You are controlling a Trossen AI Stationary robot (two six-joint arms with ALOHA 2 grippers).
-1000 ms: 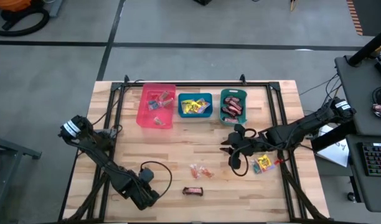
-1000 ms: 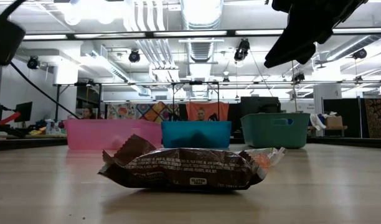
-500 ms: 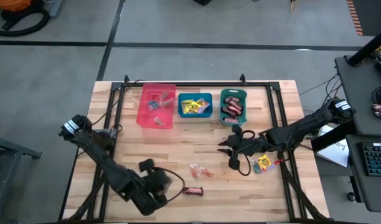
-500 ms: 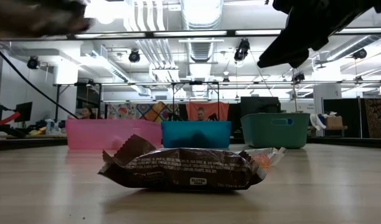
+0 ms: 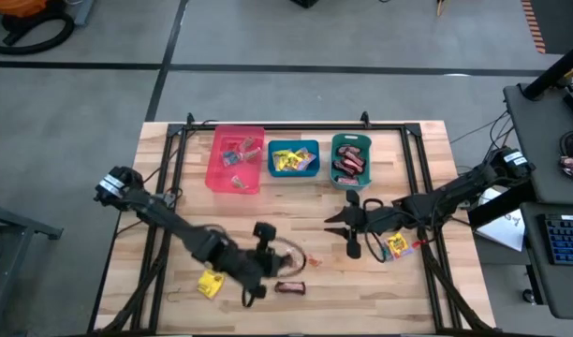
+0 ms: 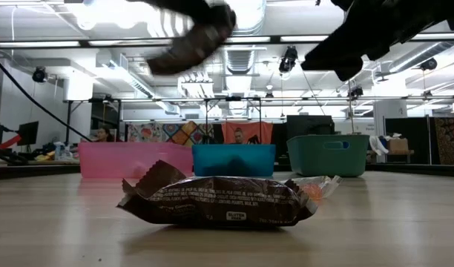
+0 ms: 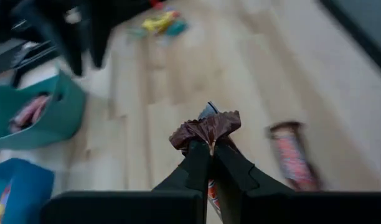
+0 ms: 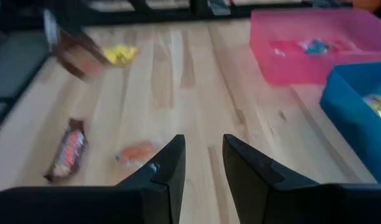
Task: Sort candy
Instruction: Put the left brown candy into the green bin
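This was an open lab or workshop hall. Bare ducts [image 6: 238,18] and strip lights [image 6: 223,39] ran under the ceiling. A wooden worktop [image 5: 296,234] in a black frame stood on grey concrete floor [image 5: 99,94], and a desk with a keyboard [image 5: 560,239] stood beside it.

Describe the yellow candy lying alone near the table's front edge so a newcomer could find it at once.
Start at the wooden table in the high view and go to its front left part, in front of the left arm. There a small yellow candy lies flat on bare wood. It is the only yellow piece on that side; the brown bar nearby is dark and longer.
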